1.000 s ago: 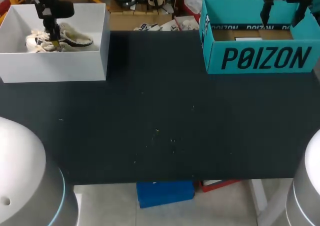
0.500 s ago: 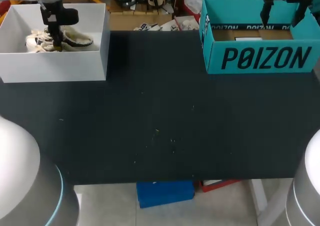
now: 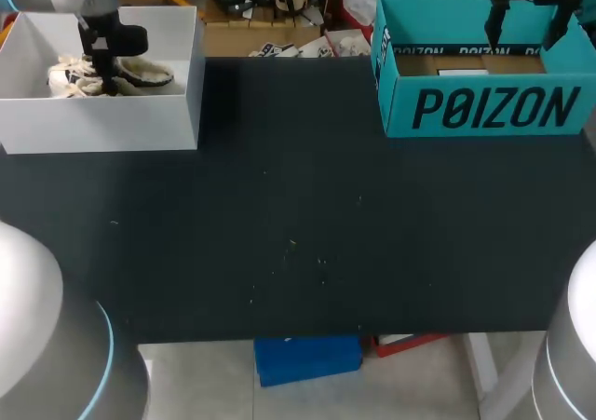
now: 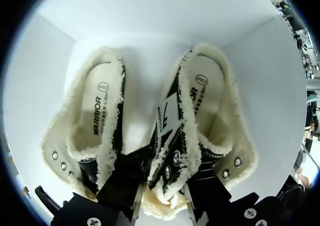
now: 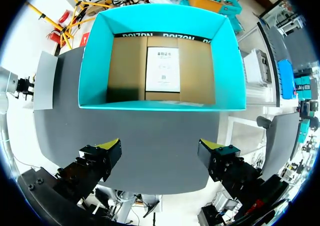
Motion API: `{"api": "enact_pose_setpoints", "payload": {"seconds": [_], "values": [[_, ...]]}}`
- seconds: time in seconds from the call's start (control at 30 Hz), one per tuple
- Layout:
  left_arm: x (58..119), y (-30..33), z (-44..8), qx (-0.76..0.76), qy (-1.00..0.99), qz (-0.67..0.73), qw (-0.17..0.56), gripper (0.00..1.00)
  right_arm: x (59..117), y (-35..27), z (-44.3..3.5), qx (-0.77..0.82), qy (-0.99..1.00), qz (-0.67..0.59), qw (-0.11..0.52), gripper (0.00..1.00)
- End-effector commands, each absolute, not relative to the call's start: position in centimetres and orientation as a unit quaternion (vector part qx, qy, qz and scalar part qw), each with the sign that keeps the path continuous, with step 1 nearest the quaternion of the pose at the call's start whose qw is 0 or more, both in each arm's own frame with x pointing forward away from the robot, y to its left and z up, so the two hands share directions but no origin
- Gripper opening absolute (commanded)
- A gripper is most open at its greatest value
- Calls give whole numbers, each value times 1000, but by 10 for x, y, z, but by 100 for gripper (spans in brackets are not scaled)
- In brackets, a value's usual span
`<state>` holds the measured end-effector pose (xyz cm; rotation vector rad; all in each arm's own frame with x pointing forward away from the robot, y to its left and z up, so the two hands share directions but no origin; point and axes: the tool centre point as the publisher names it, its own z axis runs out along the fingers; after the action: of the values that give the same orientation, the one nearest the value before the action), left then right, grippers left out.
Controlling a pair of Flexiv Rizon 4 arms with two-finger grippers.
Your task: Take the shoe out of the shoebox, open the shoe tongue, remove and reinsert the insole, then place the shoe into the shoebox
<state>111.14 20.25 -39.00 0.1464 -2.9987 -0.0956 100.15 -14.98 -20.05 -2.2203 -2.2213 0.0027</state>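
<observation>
White shoebox [image 3: 102, 122] [image 4: 150, 10]: open-topped; stands on the far left part of the table [image 3: 298, 234]; taken as the landmark for all entries below.
Shoe [image 4: 210, 110]: lies inside the white shoebox, on its floor; cream fleece lining, black upper, metal eyelets; opening turned up toward the left wrist camera.
Insole [image 4: 202, 103]: cream, seated inside the shoe within the white shoebox; a round printed mark is seen near the heel.
Second shoe [image 4: 95, 121]: same make; laid just beside the first inside the white shoebox, the two collars a small gap apart.
Left tool [image 3: 107, 77] [image 4: 164, 206]: positioned inside the white shoebox, directly over the shoe's inner eyelet flap; whether the flap is pinched cannot be told.
Teal box [image 3: 484, 108] [image 5: 225, 60]: open-topped; set well apart from the white shoebox, at the table's opposite far end; brown cardboard floor.
White sheet [image 5: 162, 68] [image 3: 463, 71]: laid flat in the teal box, well apart from the white shoebox.
Right tool [image 3: 524, 40] [image 5: 160, 146]: held well apart from the white shoebox, above the teal box; spread wide, nothing held between the yellow tips.
</observation>
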Motion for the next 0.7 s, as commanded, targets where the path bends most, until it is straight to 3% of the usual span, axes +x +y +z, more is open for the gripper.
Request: {"api": "enact_pose_setpoints", "payload": {"seconds": [0.03, 0.2, 0.37, 0.7], "values": [[1110, 201, -396, 46, -996, -34, 71, 27, 1001, -150, -200, -707, -707, 1, 1, 100], [1110, 200, -399, 50, -995, -42, 70, 22, 1001, -150, -200, -707, -707, 1, 1, 100], [1109, 197, -402, 44, -996, -50, 66, 0, 1001, -150, -200, -707, -707, 1, 1, 100], [1110, 202, -374, 36, -997, -40, 62, 0, 1001, -150, -200, -707, -707, 1, 1, 100]]}}
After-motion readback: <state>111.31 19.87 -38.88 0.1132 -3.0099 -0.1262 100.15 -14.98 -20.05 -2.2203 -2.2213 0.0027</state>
